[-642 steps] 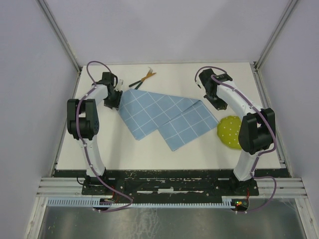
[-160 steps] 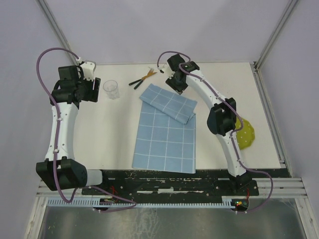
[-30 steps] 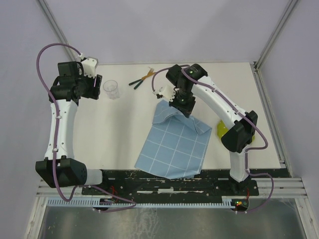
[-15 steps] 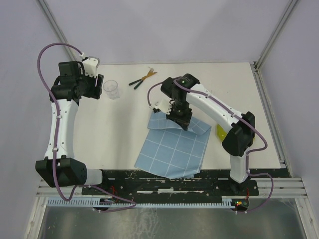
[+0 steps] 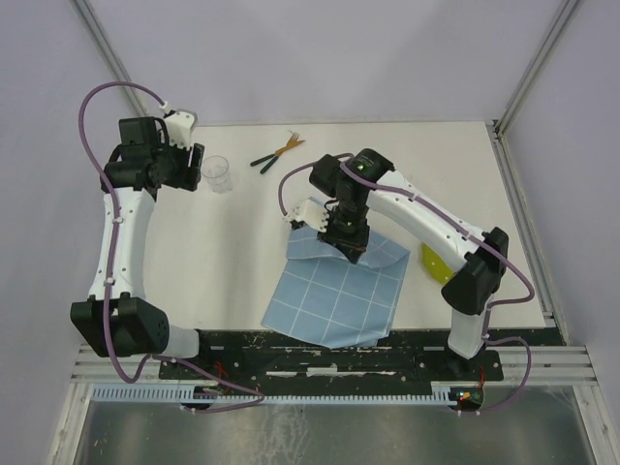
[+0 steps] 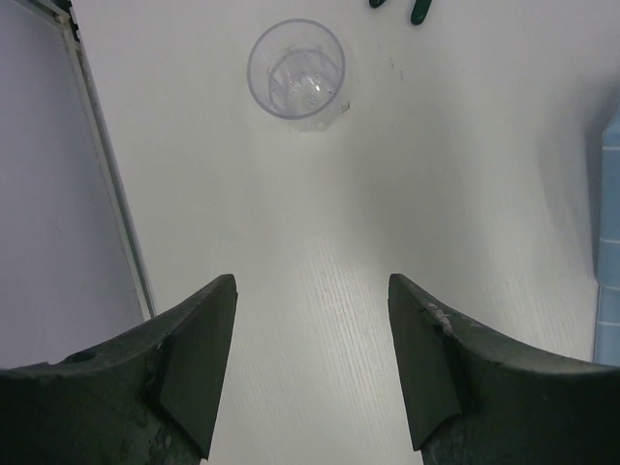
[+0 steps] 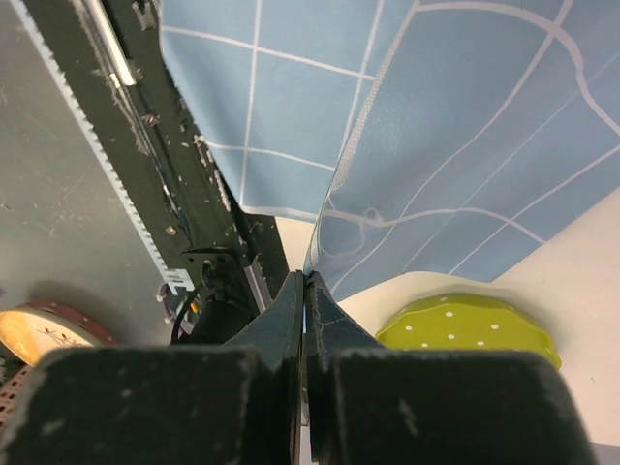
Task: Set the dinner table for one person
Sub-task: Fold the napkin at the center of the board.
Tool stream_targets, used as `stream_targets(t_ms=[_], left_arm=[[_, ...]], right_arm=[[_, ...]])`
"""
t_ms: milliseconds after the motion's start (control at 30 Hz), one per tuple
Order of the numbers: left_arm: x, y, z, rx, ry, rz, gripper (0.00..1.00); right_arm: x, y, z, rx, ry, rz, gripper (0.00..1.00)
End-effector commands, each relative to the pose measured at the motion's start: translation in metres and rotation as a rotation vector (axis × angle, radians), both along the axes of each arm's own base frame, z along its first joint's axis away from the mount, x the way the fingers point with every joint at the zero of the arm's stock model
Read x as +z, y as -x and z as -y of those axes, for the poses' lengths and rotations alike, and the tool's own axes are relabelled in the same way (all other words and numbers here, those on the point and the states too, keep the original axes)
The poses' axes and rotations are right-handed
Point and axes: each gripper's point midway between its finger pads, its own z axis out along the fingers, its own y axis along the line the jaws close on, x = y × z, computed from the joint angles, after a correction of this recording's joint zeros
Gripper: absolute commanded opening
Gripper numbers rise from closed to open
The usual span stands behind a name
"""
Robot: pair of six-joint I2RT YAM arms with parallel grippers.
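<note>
Right jaws are pinched tight on an edge of the light-blue gridded cloth point(image 5: 339, 300) point(image 7: 465, 126), holding that fold up off the tabletop point(image 5: 223, 252) point(image 6: 465, 145) just right of centre. The rest of the cloth lies flat toward 6 o'clock, and its near edge laps over the dark strip by the arm bases. The big off-white tabletop spreads under everything, from the arm bases at 6 o'clock to the far wall. Over at 4 o'clock a green dotted plate point(image 5: 436, 263) point(image 7: 465, 329) peeks out past the cloth, partly hidden by the right arm. Left jaws stand wide and empty above bare tabletop at 10 o'clock. A clear cup point(image 5: 216, 173) point(image 6: 296, 70) sits upright just ahead of them, untouched. Dark-handled cutlery point(image 5: 276, 153) lies at 12 o'clock.
</note>
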Motion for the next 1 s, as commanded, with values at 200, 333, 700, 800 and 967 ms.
stream_targets(t_ms=[200, 333, 700, 800, 967], left_arm=[[0.024, -0.013, 0.006, -0.056, -0.031, 0.086, 0.71], [0.024, -0.013, 0.007, -0.057, -0.034, 0.082, 0.71], [0.024, -0.008, 0.007, -0.053, -0.048, 0.082, 0.71], [0.024, -0.008, 0.007, -0.053, -0.051, 0.081, 0.71], [0.024, -0.007, 0.007, -0.055, -0.053, 0.082, 0.71]], right_arm=[[0.021, 0.078, 0.034, 0.133, 0.085, -0.099, 0.02], [0.017, 0.087, 0.037, 0.141, 0.099, -0.127, 0.02], [0.005, 0.116, 0.031, 0.220, 0.140, -0.178, 0.02], [0.006, 0.122, 0.031, 0.266, 0.151, -0.170, 0.02], [0.002, 0.135, 0.032, 0.331, 0.179, -0.168, 0.02]])
